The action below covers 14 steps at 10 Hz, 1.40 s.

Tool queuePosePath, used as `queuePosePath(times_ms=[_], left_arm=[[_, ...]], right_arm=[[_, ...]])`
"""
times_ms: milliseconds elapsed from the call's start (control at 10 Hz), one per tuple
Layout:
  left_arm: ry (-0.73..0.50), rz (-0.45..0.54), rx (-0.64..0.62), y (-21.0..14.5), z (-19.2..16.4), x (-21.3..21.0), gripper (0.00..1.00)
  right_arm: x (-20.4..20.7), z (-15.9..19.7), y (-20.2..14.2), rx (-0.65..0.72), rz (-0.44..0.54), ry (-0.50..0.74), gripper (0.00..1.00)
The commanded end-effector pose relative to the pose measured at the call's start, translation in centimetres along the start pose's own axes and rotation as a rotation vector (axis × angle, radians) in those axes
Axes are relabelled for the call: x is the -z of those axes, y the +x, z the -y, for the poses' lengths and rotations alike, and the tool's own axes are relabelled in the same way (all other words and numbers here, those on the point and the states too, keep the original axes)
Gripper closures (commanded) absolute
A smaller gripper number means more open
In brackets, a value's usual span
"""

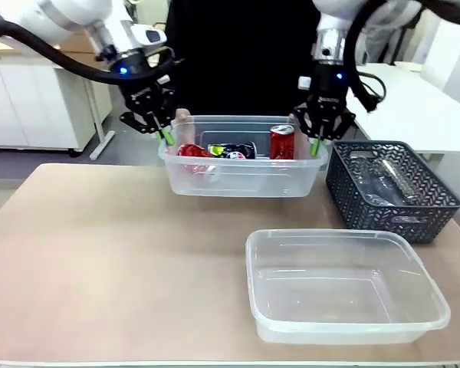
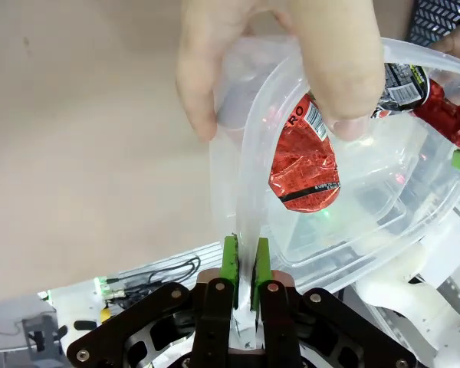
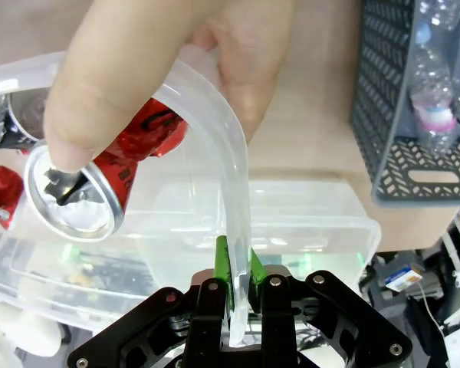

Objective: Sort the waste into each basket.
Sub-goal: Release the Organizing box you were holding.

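Left claw [image 1: 166, 136] [image 2: 244, 261]: pads pressed onto the rim of the far tub [image 1: 245, 182] [image 2: 249, 176] at its left end, the thin clear edge pinched between them. Right claw [image 1: 316, 144] [image 3: 234, 268]: same grip on the rim at the tub's [image 3: 231, 161] right end, pads closed on the plastic. The tub hangs across the far side of the table [image 1: 100, 253], level between my two claws; its base is clear of the tabletop. Inside it: a crushed red can [image 1: 195, 151] [image 2: 303, 153] at the left, a black can [image 1: 234, 151] lying in the middle, an upright red can [image 1: 282, 142] [image 3: 77, 199] at the right with its opened top toward my right wrist camera. A person's hand [image 1: 184, 116] [image 2: 291, 46] grips the far rim near my left claw, fingers over the edge. The other hand [image 3: 161, 54] grips the rim near my right claw. An empty tub [image 1: 330, 232] rests on the table nearer to me, right of centre, apart from the held one. The dark lattice basket [image 1: 368, 215] [image 3: 391, 115] stands just right of the held tub, with clear bottles [image 1: 383, 180] [image 3: 437, 100] lying in it.
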<state>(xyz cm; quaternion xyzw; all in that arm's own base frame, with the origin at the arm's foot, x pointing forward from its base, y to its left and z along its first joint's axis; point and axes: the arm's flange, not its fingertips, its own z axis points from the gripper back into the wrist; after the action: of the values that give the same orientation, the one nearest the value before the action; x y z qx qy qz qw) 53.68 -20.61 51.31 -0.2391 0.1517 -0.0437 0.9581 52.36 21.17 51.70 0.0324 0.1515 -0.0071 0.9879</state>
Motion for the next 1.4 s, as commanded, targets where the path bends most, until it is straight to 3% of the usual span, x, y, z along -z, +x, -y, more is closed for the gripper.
queuePosePath(times_ms=[0,500,600,700,800,900,1000,1100,1200,1300], left_arm=[[0.005,0.004,0.009,-0.7,0.6,-0.1,0.90],[0.005,0.004,0.009,-0.7,0.6,-0.1,0.90],[0.005,0.001,0.005,-0.3,0.2,-0.2,0.41],[0.022,0.014,0.013,-0.6,0.5,-0.3,0.31],[0.029,0.033,0.010,-1.0,0.6,-0.5,0.00],[0.036,0.051,0.015,-1.5,0.8,-0.6,0.00],[0.040,0.067,0.022,-2.0,1.1,-0.8,0.00],[0.035,0.097,0.032,-2.9,1.2,-1.3,0.06],[0.029,0.125,0.040,-3.7,1.3,-1.8,0.00],[0.019,0.147,0.050,-4.3,1.3,-2.1,0.00]], right_arm=[[-0.1,-0.1,-1.3,-0.006,0.013,-0.006,0.94],[-0.5,0.0,-0.8,-0.002,0.007,-0.005,0.94],[-1.2,0.4,-1.8,-0.049,0.073,0.068,0.71],[-1.6,0.6,-2.9,-0.062,0.158,0.106,0.36],[-1.9,0.7,-3.6,-0.064,0.191,0.109,0.13],[-2.3,1.0,-4.2,-0.061,0.209,0.111,0.00],[-2.8,1.5,-4.9,-0.051,0.234,0.127,0.00],[-3.3,2.2,-5.7,-0.041,0.264,0.139,0.00],[-3.6,2.9,-6.5,-0.033,0.294,0.153,0.01],[-3.6,3.5,-7.1,-0.041,0.318,0.179,0.00]])
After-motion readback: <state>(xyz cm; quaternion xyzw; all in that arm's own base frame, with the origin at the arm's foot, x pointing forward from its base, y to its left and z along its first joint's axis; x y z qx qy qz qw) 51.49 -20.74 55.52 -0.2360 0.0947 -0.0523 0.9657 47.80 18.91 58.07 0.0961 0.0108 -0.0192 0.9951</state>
